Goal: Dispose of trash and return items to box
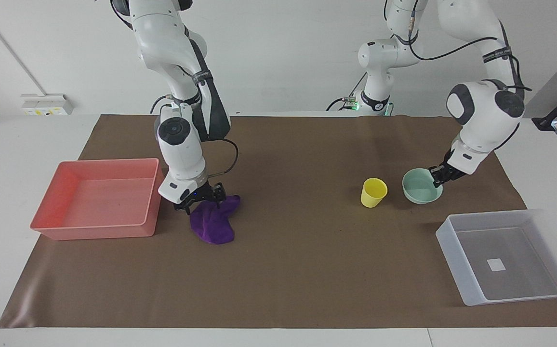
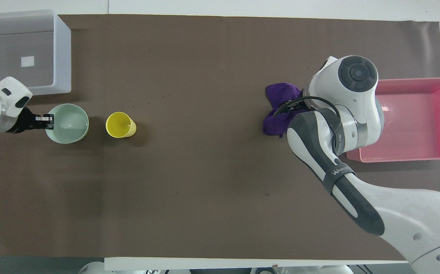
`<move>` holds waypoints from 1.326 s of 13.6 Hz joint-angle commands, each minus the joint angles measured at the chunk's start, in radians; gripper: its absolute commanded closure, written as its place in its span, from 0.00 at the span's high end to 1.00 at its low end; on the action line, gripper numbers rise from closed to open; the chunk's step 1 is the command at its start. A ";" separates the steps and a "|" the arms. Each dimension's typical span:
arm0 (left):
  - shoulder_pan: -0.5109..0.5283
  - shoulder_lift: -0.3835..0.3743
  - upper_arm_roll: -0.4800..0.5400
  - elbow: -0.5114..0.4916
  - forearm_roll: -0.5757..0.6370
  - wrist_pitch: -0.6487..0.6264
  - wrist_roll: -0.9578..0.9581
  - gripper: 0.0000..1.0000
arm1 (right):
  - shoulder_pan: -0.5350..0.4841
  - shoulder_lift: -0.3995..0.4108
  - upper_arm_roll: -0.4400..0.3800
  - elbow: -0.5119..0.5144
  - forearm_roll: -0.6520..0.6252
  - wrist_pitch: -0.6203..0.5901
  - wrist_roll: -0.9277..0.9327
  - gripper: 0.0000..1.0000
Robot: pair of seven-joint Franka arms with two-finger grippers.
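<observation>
While under right hand (image 1: 200,200), rag (image 1: 213,221)

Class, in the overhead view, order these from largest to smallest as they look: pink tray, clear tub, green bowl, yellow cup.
1. Pink tray, though the right arm covers one end of it.
2. Clear tub, cut off by the picture's edge, so its rank against the tray is unsure.
3. Green bowl.
4. Yellow cup.

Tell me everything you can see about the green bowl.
The bowl is round, shallow, mint green, and looks like smooth plastic. It is upright and empty, with its shadow on the brown mat just under it. It is beside the yellow cup, toward the left arm's end. The left claw grips its rim on the side away from the cup.
</observation>
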 commanded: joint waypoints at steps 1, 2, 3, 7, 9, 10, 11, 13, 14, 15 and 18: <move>0.048 0.159 0.022 0.312 -0.072 -0.114 -0.017 0.00 | 0.005 0.007 0.002 -0.021 0.011 0.039 0.028 0.70; 0.094 0.229 0.021 0.380 -0.102 -0.105 -0.017 0.00 | 0.007 0.007 0.002 -0.024 0.011 0.034 0.030 0.48; 0.107 0.300 0.022 0.453 -0.106 -0.076 -0.017 0.00 | 0.007 0.007 0.002 -0.022 0.011 0.025 0.031 0.30; 0.156 0.547 0.024 0.624 -0.097 0.110 -0.017 0.00 | -0.001 0.001 0.002 -0.006 0.011 0.022 0.042 0.00; 0.153 0.600 0.030 0.556 -0.080 0.307 -0.012 0.00 | -0.002 -0.038 0.002 0.023 0.011 -0.018 0.042 0.00; 0.153 0.598 0.030 0.494 -0.059 0.384 -0.005 0.08 | -0.002 -0.064 0.000 0.042 0.009 -0.062 0.042 0.00; 0.150 0.598 0.028 0.494 -0.037 0.403 -0.005 0.97 | -0.007 -0.091 -0.002 0.059 0.009 -0.103 0.042 0.00; 0.130 0.598 0.030 0.527 -0.041 0.353 -0.018 1.00 | -0.028 -0.156 -0.006 0.086 -0.007 -0.203 0.042 0.00; 0.130 0.589 0.028 0.555 -0.043 0.313 -0.018 1.00 | -0.040 -0.180 -0.009 0.088 -0.009 -0.232 0.041 0.00; 0.125 0.577 0.030 0.576 -0.038 0.264 -0.018 1.00 | -0.066 -0.205 -0.009 0.088 -0.011 -0.260 0.038 0.00; 0.075 0.412 0.032 0.581 -0.025 0.073 -0.041 1.00 | -0.160 -0.277 -0.006 0.085 -0.012 -0.361 -0.029 0.00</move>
